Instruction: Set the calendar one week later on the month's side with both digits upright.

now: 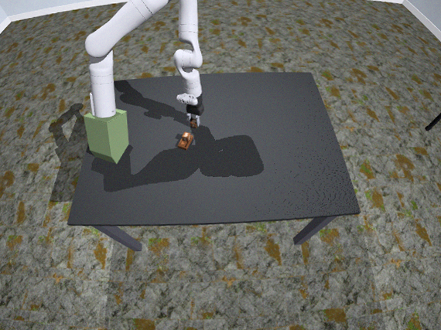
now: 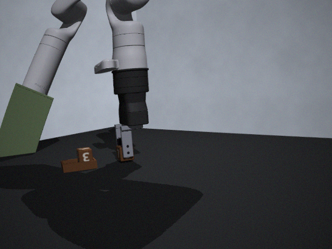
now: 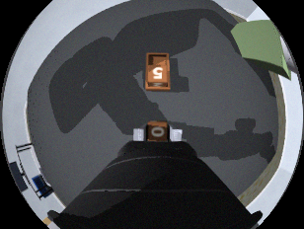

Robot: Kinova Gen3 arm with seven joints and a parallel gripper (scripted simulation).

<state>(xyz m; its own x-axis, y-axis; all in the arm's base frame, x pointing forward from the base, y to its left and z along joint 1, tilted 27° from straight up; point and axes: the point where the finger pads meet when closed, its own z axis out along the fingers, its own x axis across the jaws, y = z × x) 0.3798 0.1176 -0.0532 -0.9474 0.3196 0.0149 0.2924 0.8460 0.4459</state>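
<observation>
A brown tray (image 1: 181,146) (image 2: 72,167) (image 3: 159,55) lies flat on the black table (image 1: 274,137). One brown cube (image 1: 188,136) (image 2: 85,155) (image 3: 157,73) stands in it, at one end. That cube shows a 3 in the exterior view and a 5 on top in the wrist view. My gripper (image 1: 194,122) (image 2: 124,153) (image 3: 157,129) points straight down, a short way behind the tray. It is shut on the second cube (image 1: 193,123) (image 2: 124,160) (image 3: 157,130), whose top face shows a 0. This cube sits at or just above the table top; I cannot tell if it touches.
The arm rises from a green pedestal (image 1: 107,135) (image 2: 21,121) (image 3: 263,43) at the table's left edge. Broad arm shadows fall across the table in front of the tray.
</observation>
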